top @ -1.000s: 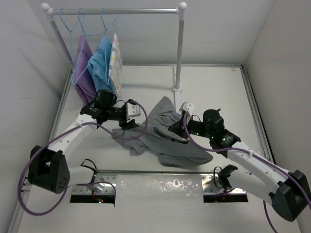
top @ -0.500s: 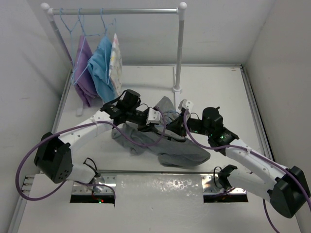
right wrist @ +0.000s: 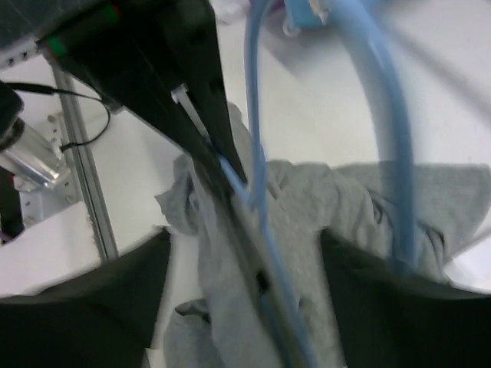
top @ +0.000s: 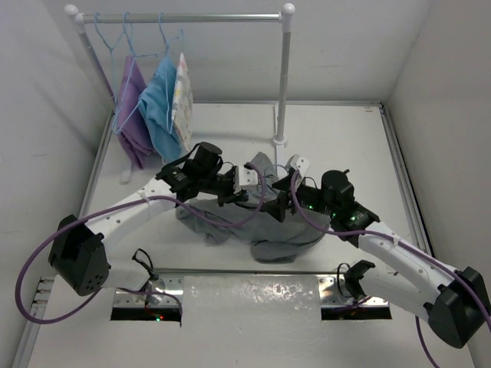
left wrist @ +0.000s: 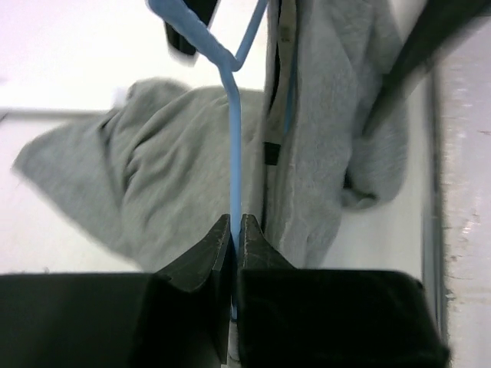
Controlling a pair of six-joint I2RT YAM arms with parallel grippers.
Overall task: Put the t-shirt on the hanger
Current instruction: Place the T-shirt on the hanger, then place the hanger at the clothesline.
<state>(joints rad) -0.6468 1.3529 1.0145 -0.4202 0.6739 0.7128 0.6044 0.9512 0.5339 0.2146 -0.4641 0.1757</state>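
The grey t-shirt (top: 230, 224) lies crumpled on the table between both arms and hangs partly lifted at its middle. My left gripper (left wrist: 235, 224) is shut on the thin light-blue hanger (left wrist: 235, 146), whose wire runs straight up from the jaws beside a fold of the t-shirt (left wrist: 153, 176). In the top view this left gripper (top: 257, 192) meets the right gripper (top: 281, 201) over the cloth. My right gripper (right wrist: 245, 253) stands open, fingers wide apart. The hanger (right wrist: 257, 115) and a strip of t-shirt (right wrist: 330, 207) pass between them.
A clothes rack (top: 184, 17) stands at the back, its post (top: 284, 77) just behind the grippers. A purple garment (top: 130, 115), a bright blue one (top: 157, 107) and a white patterned one (top: 182, 92) hang at its left end. A metal rail (top: 253, 271) runs along the near edge.
My left arm swung right from the shirt's left edge to the middle and shut on the hanger wire. My right gripper, shut a moment ago, has opened wide.
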